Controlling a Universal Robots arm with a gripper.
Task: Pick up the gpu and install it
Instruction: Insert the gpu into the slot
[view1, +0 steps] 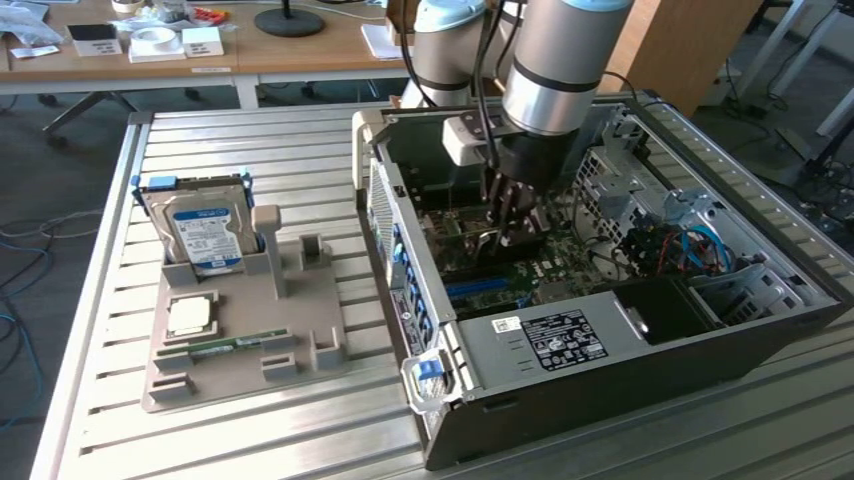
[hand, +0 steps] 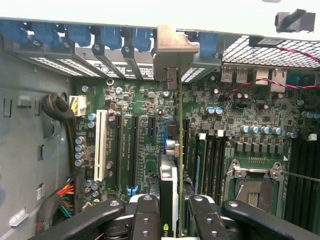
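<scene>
The gpu (hand: 170, 185) stands edge-on over the green motherboard (hand: 150, 107) inside the open PC case (view1: 601, 400). Its metal bracket (hand: 172, 50) sits against the row of rear slot openings with blue clips. My gripper (hand: 175, 217) is shut on the card's upper edge, with one black finger (hand: 145, 217) on each side. In the exterior view the gripper (view1: 511, 228) reaches straight down into the middle of the case, and the gpu (view1: 501, 245) shows as a dark sliver under it. Whether the card's lower edge sits in a slot is hidden.
A white slot (hand: 101, 145) and black slots (hand: 134, 150) lie beside the card, and the CPU socket (hand: 255, 185) on its other side. On the exterior view's left, a grey fixture (view1: 307, 350) holds a hard drive (view1: 200, 225), a chip (view1: 191, 315) and a memory stick (view1: 220, 347).
</scene>
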